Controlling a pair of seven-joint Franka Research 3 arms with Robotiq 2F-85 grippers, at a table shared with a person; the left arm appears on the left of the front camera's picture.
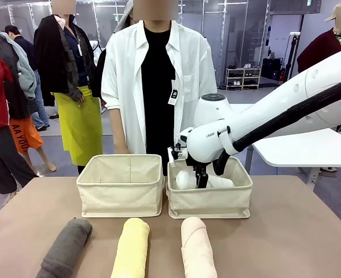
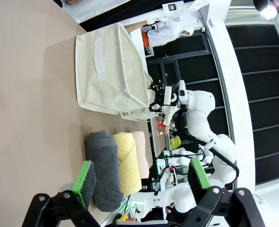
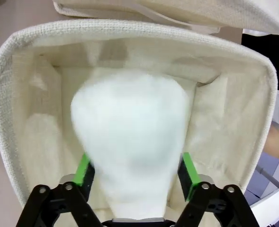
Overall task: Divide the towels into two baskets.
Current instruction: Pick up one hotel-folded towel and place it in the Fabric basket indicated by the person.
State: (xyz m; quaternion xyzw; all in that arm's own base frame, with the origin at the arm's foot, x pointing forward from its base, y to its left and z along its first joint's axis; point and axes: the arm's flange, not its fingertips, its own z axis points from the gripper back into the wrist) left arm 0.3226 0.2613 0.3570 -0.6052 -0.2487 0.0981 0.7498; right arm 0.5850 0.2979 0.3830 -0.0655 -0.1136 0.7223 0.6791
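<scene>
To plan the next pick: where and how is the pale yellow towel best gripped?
Probably at mid-length of the pale yellow towel, from straight above, jaws across the roll: it lies flat, pointing away from the robot, with gaps on both sides.

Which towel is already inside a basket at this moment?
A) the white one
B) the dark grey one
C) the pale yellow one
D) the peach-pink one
A: the white towel lies in the right basket, between the fingers of the right gripper, while the dark grey towel, pale yellow towel and peach-pink towel lie on the table.
</scene>
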